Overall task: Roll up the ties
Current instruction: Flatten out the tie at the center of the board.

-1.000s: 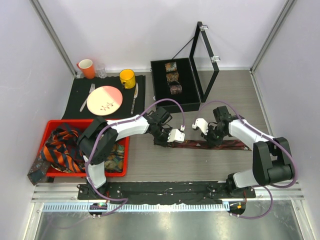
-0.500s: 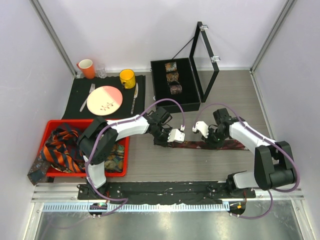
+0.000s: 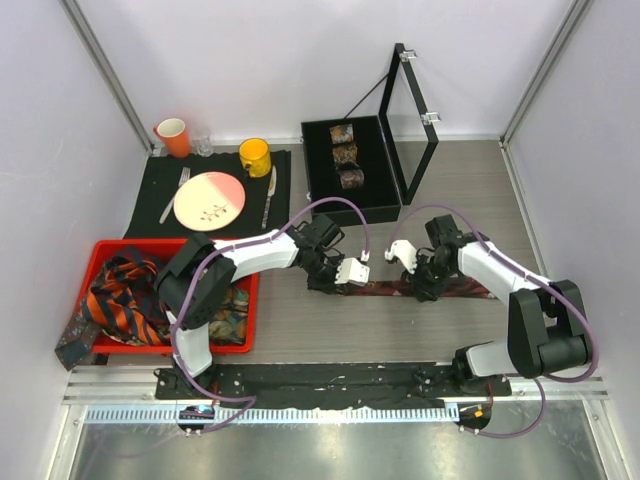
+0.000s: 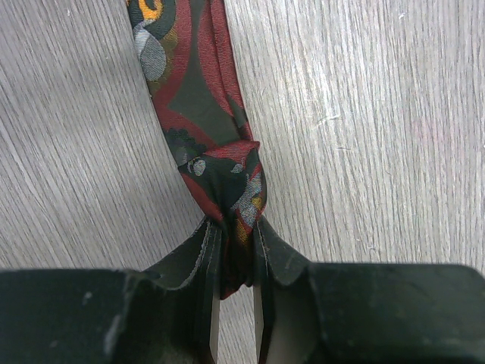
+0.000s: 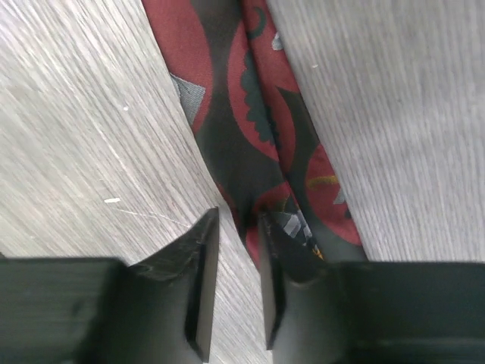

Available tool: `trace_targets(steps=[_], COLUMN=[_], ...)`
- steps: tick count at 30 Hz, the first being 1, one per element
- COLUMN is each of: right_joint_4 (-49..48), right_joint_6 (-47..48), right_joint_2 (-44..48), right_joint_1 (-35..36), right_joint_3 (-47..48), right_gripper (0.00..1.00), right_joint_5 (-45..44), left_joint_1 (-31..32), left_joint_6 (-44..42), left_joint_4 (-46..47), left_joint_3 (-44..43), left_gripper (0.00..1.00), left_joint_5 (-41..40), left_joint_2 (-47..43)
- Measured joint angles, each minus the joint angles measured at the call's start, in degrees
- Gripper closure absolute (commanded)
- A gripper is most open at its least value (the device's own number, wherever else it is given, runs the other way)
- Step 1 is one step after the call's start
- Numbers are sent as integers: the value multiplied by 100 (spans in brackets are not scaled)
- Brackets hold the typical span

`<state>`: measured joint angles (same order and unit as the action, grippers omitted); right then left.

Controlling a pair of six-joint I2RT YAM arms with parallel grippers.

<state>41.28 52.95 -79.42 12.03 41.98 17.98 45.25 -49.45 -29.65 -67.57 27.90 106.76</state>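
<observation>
Seen from above, two arms meet over one dark red patterned tie (image 3: 380,289) lying flat across the wooden table (image 3: 330,330). The left gripper (image 3: 338,284) is at its left end and the right gripper (image 3: 425,284) is near its middle. Behind them, an open black case (image 3: 375,195) holds three rolled ties (image 3: 345,155) in a row. A red bin (image 3: 175,245) at left holds a heap of loose ties (image 3: 125,295), too tangled to count. On a dark placemat (image 3: 150,195) are one plate (image 3: 209,200), one fork (image 3: 168,200), one knife (image 3: 267,200) and one yellow mug (image 3: 254,157). One orange cup (image 3: 173,135) and one glass (image 3: 203,142) stand just behind the mat.

At the left wrist, the two fingers (image 4: 208,258) are clamped on the tie's folded, bunched end.

At the right wrist, the two jaws stand narrowly apart, with the tie's edge at the gap. Whether they touch the cloth cannot be told.
</observation>
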Motion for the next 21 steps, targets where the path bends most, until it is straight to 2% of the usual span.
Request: trace_targets(steps=[5,10,17,21], right_joint_4=[334,350,-363,-1325], right_joint_6=[-669,-1880,-4214,-5845], right_joint_2=[306,474,28,-365], right_joint_1=[-4,-11,-9,74], right_joint_3=[426,931,1158,833], right_gripper=[60,67,73,73], right_joint_5=[275,911,1917,2345], left_joint_1=[0,0,0,0], left_joint_6=[63,107,127,144], left_joint_4=[7,39,74,83], left_joint_3=[0,26,85,90], left_gripper=[82,81,81,81], left_joint_5=[-4,-4,-9,-9], left_joint_2=[0,-13,-55,-55])
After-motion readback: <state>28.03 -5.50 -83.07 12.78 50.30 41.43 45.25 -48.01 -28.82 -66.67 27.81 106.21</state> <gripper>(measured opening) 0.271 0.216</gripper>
